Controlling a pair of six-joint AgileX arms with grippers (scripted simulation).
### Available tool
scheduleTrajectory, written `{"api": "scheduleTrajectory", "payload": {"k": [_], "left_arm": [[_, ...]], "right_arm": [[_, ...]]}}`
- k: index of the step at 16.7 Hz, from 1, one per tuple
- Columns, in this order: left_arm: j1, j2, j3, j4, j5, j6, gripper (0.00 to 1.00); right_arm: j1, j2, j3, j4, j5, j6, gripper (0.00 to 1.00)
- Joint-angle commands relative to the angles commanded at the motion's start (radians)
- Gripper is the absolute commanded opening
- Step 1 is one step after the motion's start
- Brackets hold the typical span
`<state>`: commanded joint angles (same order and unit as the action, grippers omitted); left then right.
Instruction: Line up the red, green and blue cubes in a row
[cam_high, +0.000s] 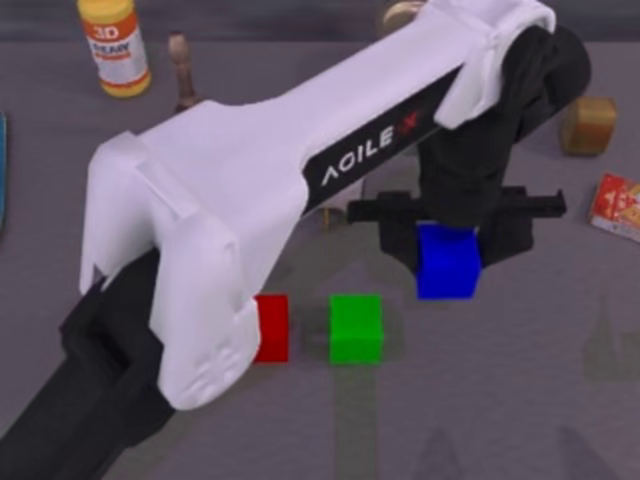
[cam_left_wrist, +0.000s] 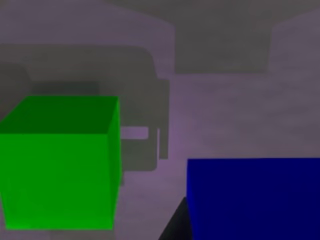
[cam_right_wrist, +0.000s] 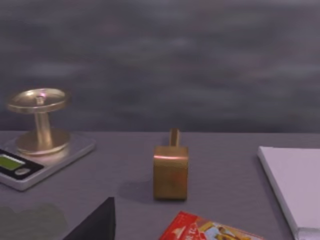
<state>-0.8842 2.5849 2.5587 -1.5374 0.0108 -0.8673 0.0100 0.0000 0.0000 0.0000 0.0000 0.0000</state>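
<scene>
Your left gripper (cam_high: 447, 232) clamped on the blue cube (cam_high: 447, 262), held right of the green cube (cam_high: 356, 328), red cube (cam_high: 271, 327) beside green, your right arm out of sight

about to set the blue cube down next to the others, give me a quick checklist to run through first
1. Blue cube held between the left hand's fingers: ok, the dark fingers sit on both its sides in the top view.
2. Red cube and green cube already in a row: ok, level with each other with a small gap between them.
3. Spot to the right of the green cube free: ok, bare table there.
4. Blue cube level with the row: not ok, it sits farther back than the other two.
5. Blue cube's height above the table: cannot tell.
6. Right arm out of the way: ok, none of it shows near the cubes.
</scene>
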Motion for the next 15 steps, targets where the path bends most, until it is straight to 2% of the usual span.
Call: {"api": "scheduleTrajectory", "payload": {"k": [6, 15], "left_arm": [[0.002, -0.006, -0.016, 0.018, 0.0, 0.003, 0.0], [-0.003, -0.043, -0.351, 0.307, -0.001, -0.003, 0.0]], "right_arm": [[0.0, 0.0, 0.0, 0.0, 0.0, 0.0, 1.0], [0.0, 0.0, 0.0, 0.0, 0.0, 0.0, 1.0]]}}
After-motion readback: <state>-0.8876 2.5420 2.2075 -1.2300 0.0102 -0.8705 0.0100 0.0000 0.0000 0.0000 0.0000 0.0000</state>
